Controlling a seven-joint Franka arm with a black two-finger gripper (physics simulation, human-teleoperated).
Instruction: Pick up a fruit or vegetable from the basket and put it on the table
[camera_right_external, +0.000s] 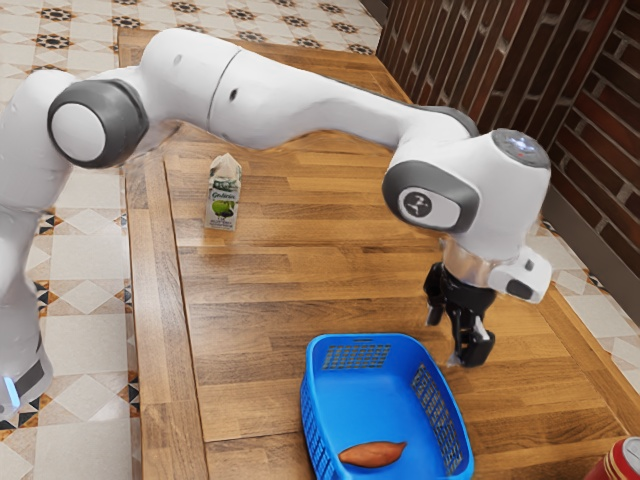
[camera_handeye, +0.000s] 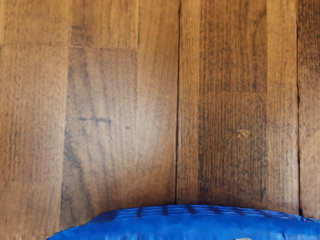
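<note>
Blue plastic is cut off by the lower edge of the exterior view, so the near end of the basket (camera_right_external: 312, 395) runs out of sight. Inside it, on the floor of the basket, lies a reddish-brown root that looks like a sweet potato (camera_right_external: 372, 455), whole in outline, with its narrow tip toward the exterior view's right. The gripper (camera_right_external: 453, 340) hangs above the wooden table (camera_right_external: 290, 285), off to the basket's side toward the exterior view's right, its two fingers apart with a gap between them. How high the fingertips stand over the wood is hard to judge. A red can (camera_right_external: 626, 460) is cut by the corner at the exterior view's lower right, leaving part of its side and pale top. Behind the arm, a brick wall (camera_right_external: 590, 120) runs out of the picture.

The exterior view gives the root, the can and an upright carton (camera_right_external: 223, 192) with a green design, its small lettering too fine to read. The wrist view gives the planks up close, their dark seams and grain plain, and a blurred blue strip of the basket's slotted rim. A small pale patch at that view's lower edge is too cropped to name.
</note>
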